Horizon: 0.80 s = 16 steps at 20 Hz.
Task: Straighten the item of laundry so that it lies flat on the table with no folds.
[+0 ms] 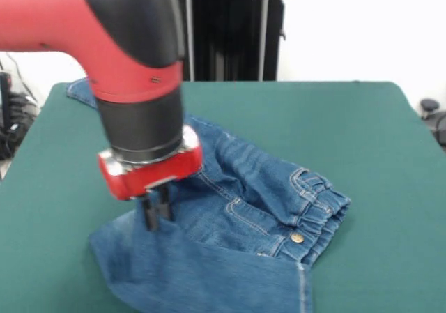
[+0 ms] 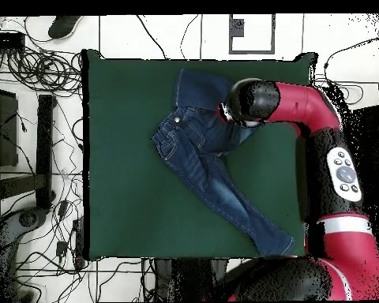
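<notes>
Your gripper [image 1: 157, 215] sits narrow on the folded jeans [image 1: 258, 208], pinching denim near the table's [image 1: 376, 132] front.

Even, bright indoor light, no glare. Soft shadow under the arm [image 1: 104, 41] on the jeans [image 1: 237, 208]. Arm nearest the front cam looks slightly blurred.

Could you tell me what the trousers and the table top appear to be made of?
The small blue faded trousers look like denim: woven cotton with orange stitching, gathered waistband and a metal button. The large dark green table top looks like matte felt-like cloth, though the exact fabric is unclear.
</notes>
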Each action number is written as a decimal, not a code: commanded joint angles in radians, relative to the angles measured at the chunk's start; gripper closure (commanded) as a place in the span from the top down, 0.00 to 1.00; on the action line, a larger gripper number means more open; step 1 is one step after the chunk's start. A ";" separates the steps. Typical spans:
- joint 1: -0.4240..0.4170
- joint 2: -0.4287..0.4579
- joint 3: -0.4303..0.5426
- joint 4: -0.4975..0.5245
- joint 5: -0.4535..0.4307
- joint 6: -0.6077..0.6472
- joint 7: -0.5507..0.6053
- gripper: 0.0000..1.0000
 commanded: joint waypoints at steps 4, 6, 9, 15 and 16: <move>-0.053 -0.045 0.025 0.297 -0.094 -0.107 -0.173 0.00; -0.062 -0.067 0.019 0.327 -0.095 -0.089 -0.156 0.00; -0.077 -0.100 0.019 0.372 -0.109 -0.087 -0.153 0.00; -0.126 -0.156 0.030 0.458 -0.131 -0.109 -0.158 0.00; -0.133 -0.162 0.030 0.470 -0.139 -0.113 -0.166 0.00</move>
